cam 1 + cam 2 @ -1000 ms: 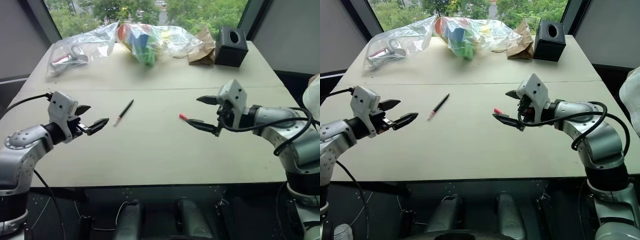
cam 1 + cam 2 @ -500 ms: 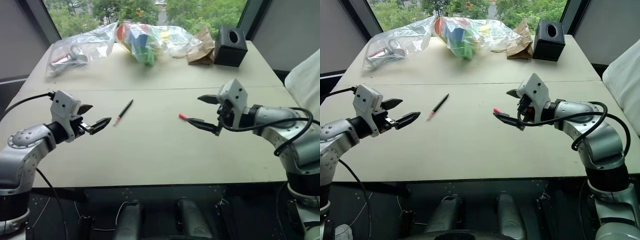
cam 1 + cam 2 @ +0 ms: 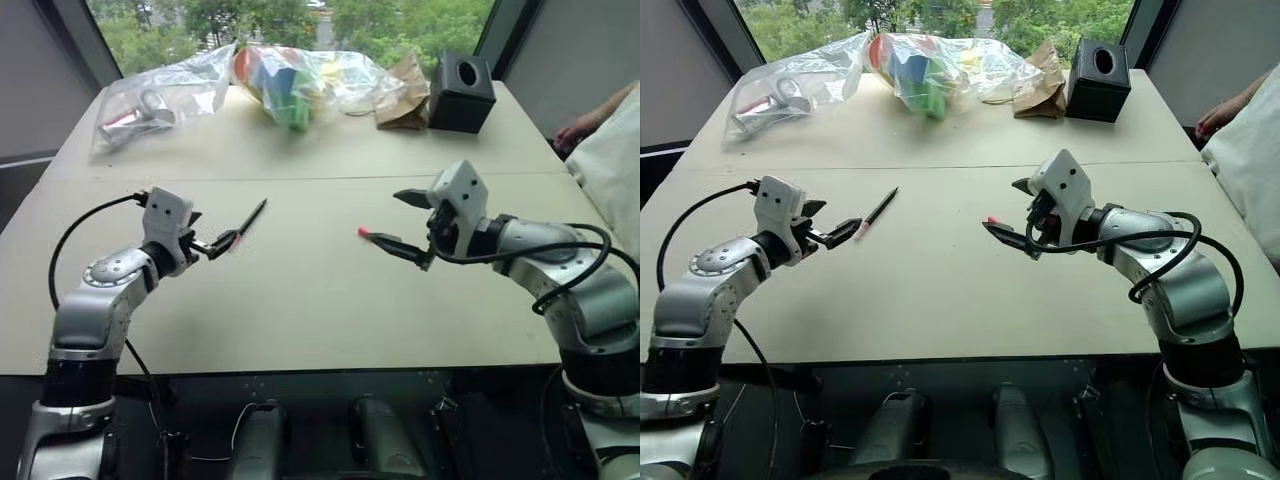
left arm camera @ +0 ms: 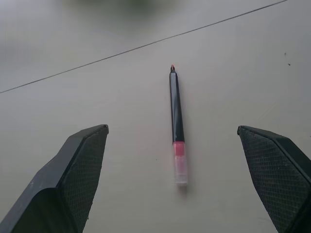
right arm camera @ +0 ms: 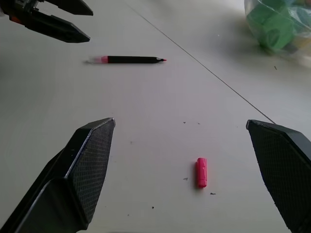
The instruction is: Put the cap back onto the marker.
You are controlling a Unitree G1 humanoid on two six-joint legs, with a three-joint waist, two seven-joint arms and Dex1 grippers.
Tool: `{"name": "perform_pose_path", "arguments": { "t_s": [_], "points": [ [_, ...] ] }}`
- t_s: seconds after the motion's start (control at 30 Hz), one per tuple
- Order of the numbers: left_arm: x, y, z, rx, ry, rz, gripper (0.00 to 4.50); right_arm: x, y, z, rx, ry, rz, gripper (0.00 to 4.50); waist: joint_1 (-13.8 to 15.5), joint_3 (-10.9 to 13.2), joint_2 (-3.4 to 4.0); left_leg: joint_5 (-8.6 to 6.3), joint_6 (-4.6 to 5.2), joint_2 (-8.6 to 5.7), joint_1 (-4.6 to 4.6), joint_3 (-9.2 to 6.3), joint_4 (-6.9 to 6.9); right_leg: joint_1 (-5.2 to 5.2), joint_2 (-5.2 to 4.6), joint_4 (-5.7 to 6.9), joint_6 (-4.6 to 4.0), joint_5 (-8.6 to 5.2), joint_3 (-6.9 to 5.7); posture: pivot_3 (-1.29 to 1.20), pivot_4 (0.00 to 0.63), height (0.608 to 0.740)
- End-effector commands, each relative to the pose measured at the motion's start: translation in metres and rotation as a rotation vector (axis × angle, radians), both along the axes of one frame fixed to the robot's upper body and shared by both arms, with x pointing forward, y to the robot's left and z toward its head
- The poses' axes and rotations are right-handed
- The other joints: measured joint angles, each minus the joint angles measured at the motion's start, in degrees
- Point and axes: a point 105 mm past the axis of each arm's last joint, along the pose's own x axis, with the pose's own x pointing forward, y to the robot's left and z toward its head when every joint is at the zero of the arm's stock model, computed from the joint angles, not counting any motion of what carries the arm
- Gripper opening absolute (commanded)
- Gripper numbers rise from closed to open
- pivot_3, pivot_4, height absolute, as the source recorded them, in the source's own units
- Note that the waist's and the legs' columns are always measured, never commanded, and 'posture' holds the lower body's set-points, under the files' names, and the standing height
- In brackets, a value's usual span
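Left gripper [image 3: 222, 243]: fingers [image 4: 77, 170] spread wide and empty, hovering just short of the marker [image 3: 247, 222], which lies flat on the worktop [image 3: 300, 300] at about 10 o'clock from its centre. In the left wrist view the marker sits centred between the fingers, pink end nearest, tip pointing away.

Assessment: the marker looks light, rigid and smooth; being round, it is likely to roll if nudged. The black barrel near mid-length seems the sound place to take hold, leaving the tip end free for the cap.

The cap [image 3: 365, 233] lies at about 3 o'clock from centre, well apart from the marker.

Right gripper [image 3: 405, 222]: fingers [image 5: 85, 170] wide apart, empty, the cap just ahead between them. The cap is tiny, light and probably slippery; pinching across its sides appears best, open end exposed.
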Motion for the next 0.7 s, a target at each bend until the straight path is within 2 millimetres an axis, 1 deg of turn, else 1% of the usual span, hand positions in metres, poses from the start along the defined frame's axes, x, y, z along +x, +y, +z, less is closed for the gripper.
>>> {"name": "perform_pose_path", "arguments": {
  "t_s": [0.03, 0.27, 0.4, 0.7],
  "points": [
    [0.016, -0.003, 0.0, 0.028, -0.043, 0.029, 4.46, -0.004, 0.005, 0.011, 0.005, -0.066, 0.001, 4.5, 0.03, 0.0, 0.0, 0.0, 0.0, 0.0, 0.0, 0.0, 0.0, 0.0, 0.0, 0.0, 0.0, 0.0, 0.0, 0.0, 0.15, 0.74],
    [0.036, -0.013, -0.023, 0.046, -0.002, 0.029, 4.46, -0.006, 0.007, 0.007, 0.01, -0.063, -0.011, 4.5, -0.01, 0.0, 0.0, 0.0, 0.0, -0.01, 0.0, -0.01, 0.0, 0.0, 0.0, 0.01, 0.01, 0.01, 0.0, 0.0, 0.15, 0.74],
    [0.045, -0.013, -0.036, 0.04, 0.032, 0.046, 4.46, -0.006, 0.007, 0.007, 0.011, -0.068, -0.021, 4.5, 0.0, 0.0, 0.0, 0.0, 0.0, -0.01, 0.0, -0.01, 0.0, 0.0, 0.0, 0.01, 0.02, 0.01, -0.01, 0.0, 0.15, 0.74],
    [0.049, -0.009, -0.059, 0.004, 0.119, 0.081, 4.46, -0.004, 0.007, 0.008, 0.013, -0.076, -0.032, 4.5, 0.09, -0.06, 0.01, 0.0, 0.0, -0.02, 0.05, -0.02, 0.02, 0.05, -0.01, 0.04, 0.02, 0.02, -0.01, 0.0, 0.15, 0.74]
  ]
}}
